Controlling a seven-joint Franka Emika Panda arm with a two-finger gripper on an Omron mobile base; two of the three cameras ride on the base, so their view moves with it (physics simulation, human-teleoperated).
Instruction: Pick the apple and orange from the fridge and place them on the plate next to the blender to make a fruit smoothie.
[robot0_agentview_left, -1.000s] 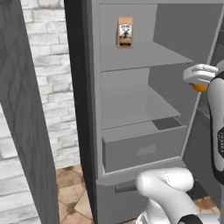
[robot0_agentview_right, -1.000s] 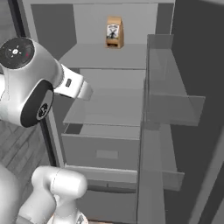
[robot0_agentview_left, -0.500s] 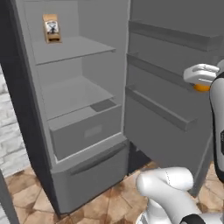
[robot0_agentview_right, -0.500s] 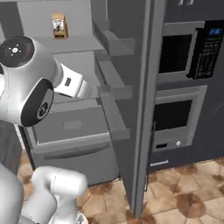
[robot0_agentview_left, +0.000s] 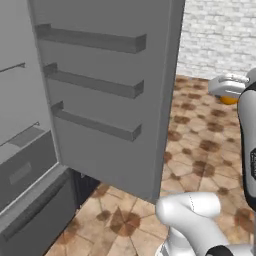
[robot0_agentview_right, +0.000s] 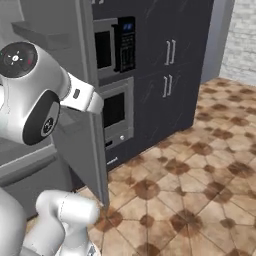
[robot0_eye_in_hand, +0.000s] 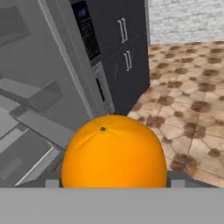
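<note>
We see the fridge standing open, its dark grey door swung wide toward us in the left base view; three shallow door racks run across its inner face, and all three look bare. At the left edge the fridge's pale shelves and lower drawer are cut off by the frame, so we cannot judge what they hold. One orange is in play: in the hand view it sits right at the tool, close against the lens, stem dimple up, with the finger tips mostly hidden behind and below it. The tool is clenched on the orange, carried out over the brown tiled floor clear of the fridge. In the left base view a sliver of the orange shows under the white hand at the right edge, partly covered by the arm. In the right base view we count two built-in ovens, stacked, and beside them dark cabinets with silver handles; a brick wall stands beyond.
</note>
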